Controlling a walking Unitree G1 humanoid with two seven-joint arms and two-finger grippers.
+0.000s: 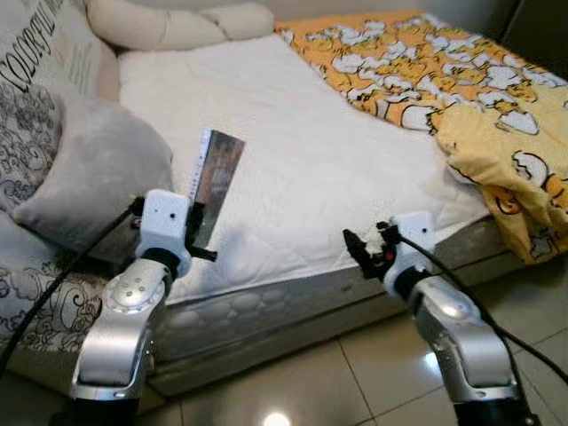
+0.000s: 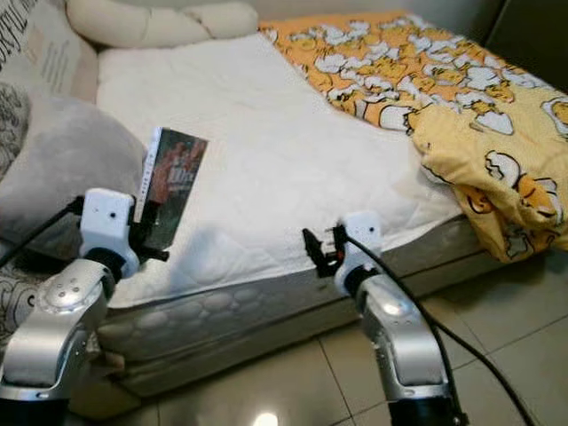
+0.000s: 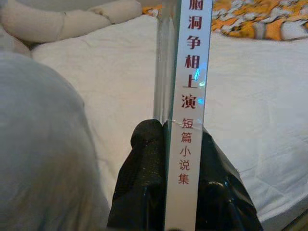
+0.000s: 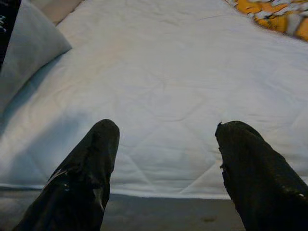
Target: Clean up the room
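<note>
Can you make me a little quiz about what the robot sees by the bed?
1. True or false: the left gripper holds a book upright above the white mattress.
2. What lies crumpled at the bed's right side: A) a yellow patterned blanket, B) a red towel, C) a blue coat?
3. Fill in: the right gripper has its fingers ____ and holds nothing.

Key: 1 true; 2 A; 3 open.

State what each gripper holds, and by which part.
The left gripper holds a book upright, its fingers pinched on the lower end at the spine. The right gripper is open and holds nothing, above the mattress edge.
</note>
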